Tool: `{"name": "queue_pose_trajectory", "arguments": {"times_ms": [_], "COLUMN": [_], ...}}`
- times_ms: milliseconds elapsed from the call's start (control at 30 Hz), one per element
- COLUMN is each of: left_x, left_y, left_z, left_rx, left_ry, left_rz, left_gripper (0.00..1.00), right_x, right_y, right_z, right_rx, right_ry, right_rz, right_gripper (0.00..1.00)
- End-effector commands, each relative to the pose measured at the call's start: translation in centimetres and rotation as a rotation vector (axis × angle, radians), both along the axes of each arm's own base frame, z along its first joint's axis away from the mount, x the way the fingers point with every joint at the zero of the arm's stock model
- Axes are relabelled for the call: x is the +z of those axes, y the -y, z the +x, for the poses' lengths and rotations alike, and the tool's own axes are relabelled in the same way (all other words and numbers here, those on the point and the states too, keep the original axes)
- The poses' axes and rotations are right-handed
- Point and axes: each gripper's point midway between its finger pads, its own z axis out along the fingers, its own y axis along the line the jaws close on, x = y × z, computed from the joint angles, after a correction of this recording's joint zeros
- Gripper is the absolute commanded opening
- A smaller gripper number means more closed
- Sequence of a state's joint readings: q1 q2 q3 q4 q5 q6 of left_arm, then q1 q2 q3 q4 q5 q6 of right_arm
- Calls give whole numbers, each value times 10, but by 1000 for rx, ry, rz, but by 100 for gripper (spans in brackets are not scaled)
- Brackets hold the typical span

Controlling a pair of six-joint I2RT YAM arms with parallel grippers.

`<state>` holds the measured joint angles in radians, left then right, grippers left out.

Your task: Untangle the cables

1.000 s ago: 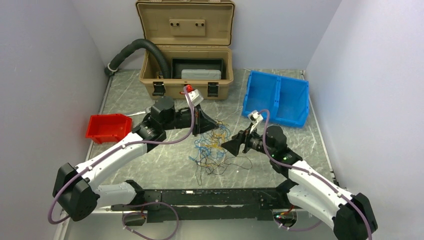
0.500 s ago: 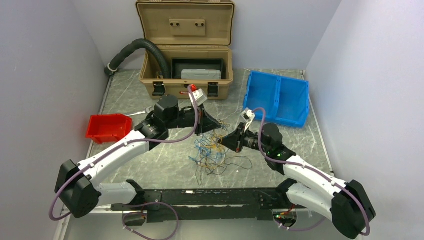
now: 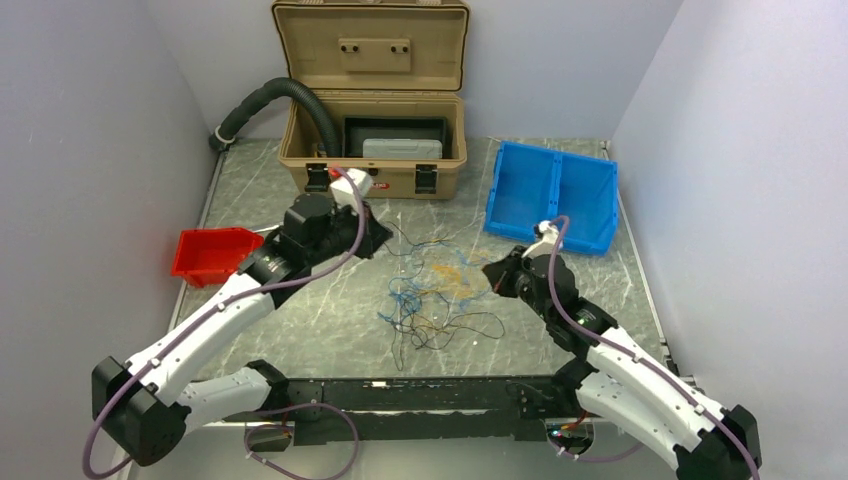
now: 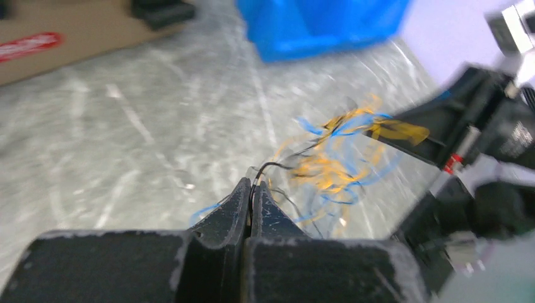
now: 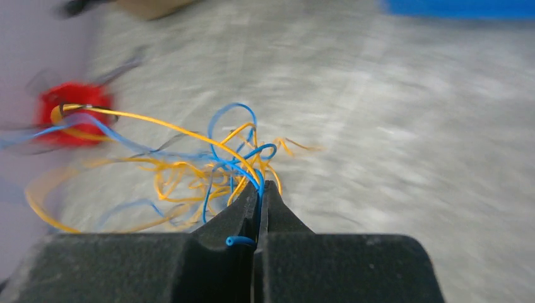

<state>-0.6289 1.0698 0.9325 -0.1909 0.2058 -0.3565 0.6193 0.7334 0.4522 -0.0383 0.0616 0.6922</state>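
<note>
Sprawling over the grey marbled table between the 2 arms, the cables form a loose knot of blue, yellow-orange and black strands, in front of the open tan case, with the red bin off to the left and the blue bin to the right. The left gripper has its fingers pressed together on a black strand leading off to the bunch. The right gripper is pinched tight on a blue strand, whose cut end pokes out beside the fingers while the rest loops into the yellow-orange tangle.
</note>
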Motion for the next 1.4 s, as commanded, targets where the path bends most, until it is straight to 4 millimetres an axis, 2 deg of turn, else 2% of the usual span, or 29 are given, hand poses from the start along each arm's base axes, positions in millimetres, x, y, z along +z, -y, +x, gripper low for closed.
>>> {"name": "queue_pose_trajectory", "arguments": {"times_ms": [0,100,167,367,400,433,467,500,600,767,933,1000,1133,1267,1367], "left_x": [7,-3,-7,-3,-2,-1,-1,0,3,-2,-13,-17,-20,-34,-45], "left_y": [-50,-50,-47,-10,-3,4,11,16,26,29,27,26,24,11,4], "left_z": [35,35,33,15,11,7,1,-1,-4,-3,3,5,7,17,21], "left_rx": [271,272,256,14,-34,-79,-135,-167,-224,-233,-203,-191,-174,-71,-23], "left_ry": [42,16,11,27,26,24,18,21,31,19,-9,-22,-30,-73,-110], "left_rz": [27,43,40,-37,-52,-67,-85,-101,-138,-140,-110,-97,-88,-29,16], "left_gripper": [0,0,0,0,0,0,0,0,0,0,0,0,0,1,12], "right_x": [-65,-56,-48,-22,-18,-13,-6,-1,11,19,13,5,-21,-35,-39], "right_y": [109,119,117,82,74,63,48,36,10,-15,-22,-16,9,30,36], "right_z": [-9,-10,-9,-3,-3,-3,-5,-8,-15,-25,-20,-12,8,15,16], "right_rx": [-498,-562,-547,-318,-269,-208,-113,-45,110,274,298,249,60,-70,-111], "right_ry": [-218,-197,-168,-60,-46,-25,11,34,104,152,127,89,-29,-97,-119], "right_rz": [-253,-225,-209,-188,-183,-174,-159,-139,-82,-45,-70,-102,-188,-248,-256], "right_gripper": [0,0,0,0,9,23,50,65,80,85,86,86,85,84,83]}}
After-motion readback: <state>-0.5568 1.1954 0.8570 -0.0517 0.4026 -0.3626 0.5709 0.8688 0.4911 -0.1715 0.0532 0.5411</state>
